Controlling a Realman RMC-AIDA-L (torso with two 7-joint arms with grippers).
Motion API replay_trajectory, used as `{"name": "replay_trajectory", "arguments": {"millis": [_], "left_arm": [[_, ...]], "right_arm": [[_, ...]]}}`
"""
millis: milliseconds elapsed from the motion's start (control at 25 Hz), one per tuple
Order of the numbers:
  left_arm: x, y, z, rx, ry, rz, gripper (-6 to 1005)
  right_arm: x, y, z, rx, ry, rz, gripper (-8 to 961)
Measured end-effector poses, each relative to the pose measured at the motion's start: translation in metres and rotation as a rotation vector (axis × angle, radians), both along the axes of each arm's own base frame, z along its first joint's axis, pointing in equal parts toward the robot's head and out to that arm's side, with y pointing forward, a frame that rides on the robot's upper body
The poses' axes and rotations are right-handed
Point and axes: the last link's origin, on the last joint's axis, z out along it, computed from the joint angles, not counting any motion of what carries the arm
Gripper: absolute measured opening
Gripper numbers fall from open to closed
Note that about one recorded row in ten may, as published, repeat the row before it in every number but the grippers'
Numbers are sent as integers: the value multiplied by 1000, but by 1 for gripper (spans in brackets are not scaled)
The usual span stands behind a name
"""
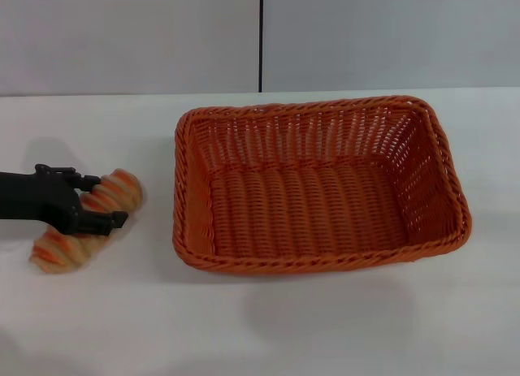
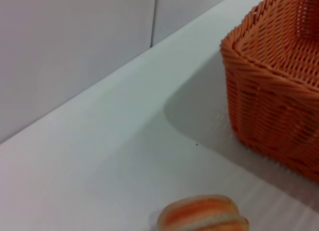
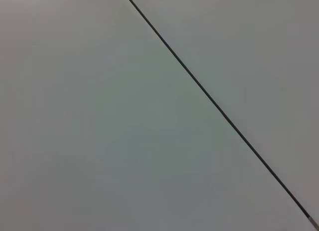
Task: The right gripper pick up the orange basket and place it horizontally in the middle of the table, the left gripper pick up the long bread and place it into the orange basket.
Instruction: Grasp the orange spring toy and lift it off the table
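Head view: the long bread (image 1: 85,222) is straddled mid-length by the left gripper (image 1: 101,201), fingers either side, grip apparently closed. Its long axis is seen running near-left to far-right, with the orange basket (image 1: 317,185) to its right on the table (image 1: 268,319). The right gripper is not seen.

Bare table (image 1: 268,327) lies open in front of the orange basket (image 1: 317,185) — and between it and the long bread (image 1: 85,222). The basket's raised walls block any low sideways pass — its top is open.
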Motion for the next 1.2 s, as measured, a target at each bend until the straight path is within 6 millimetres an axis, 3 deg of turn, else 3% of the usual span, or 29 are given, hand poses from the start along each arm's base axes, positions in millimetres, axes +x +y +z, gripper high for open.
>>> {"name": "replay_trajectory", "arguments": {"millis": [520, 840, 1200], "left_arm": [[-2, 1, -2, 12, 1, 38, 824], [3, 3, 2, 33, -32, 45, 643], [8, 6, 29, 126, -38, 43, 560]], "right_arm": [[2, 4, 2, -1, -5, -14, 695], [3, 5, 3, 0, -9, -22, 695], [4, 5, 4, 2, -12, -22, 694]]}}
